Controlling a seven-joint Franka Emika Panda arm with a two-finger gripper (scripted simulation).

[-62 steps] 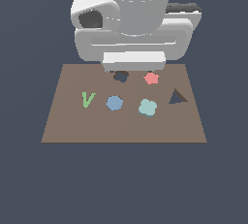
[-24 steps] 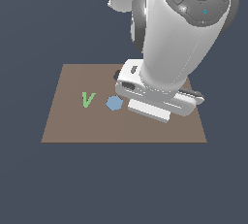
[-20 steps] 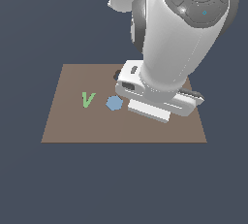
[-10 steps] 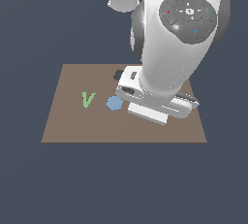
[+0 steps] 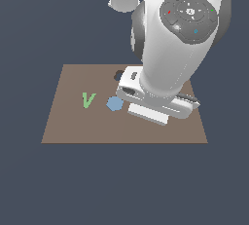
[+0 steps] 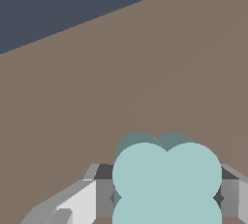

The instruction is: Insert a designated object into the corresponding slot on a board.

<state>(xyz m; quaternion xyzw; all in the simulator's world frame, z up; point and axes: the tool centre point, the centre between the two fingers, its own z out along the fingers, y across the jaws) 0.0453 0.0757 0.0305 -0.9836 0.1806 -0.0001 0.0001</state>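
In the wrist view the pale teal lobed piece point(image 6: 167, 174) sits between my gripper point(image 6: 167, 198) fingers point(image 6: 103, 194), which press on its two sides over the brown board point(image 6: 145, 72). The gripper is shut on it. In the exterior view the arm's white hand point(image 5: 155, 104) hangs low over the board's point(image 5: 73, 126) middle and right and hides the teal piece and the fingers. The dark lobed slot point(image 5: 118, 75) shows only partly, at the board's far edge behind the hand.
A blue hexagon point(image 5: 115, 103) lies just to the exterior view's left of the hand. A green V shape point(image 5: 87, 99) lies further left. The red pentagon and the triangular cut-out are hidden behind the arm.
The arm has come from the board's far edge to over the teal piece, hiding it, the pentagon and the triangle cut-out. In the last second it has held still.
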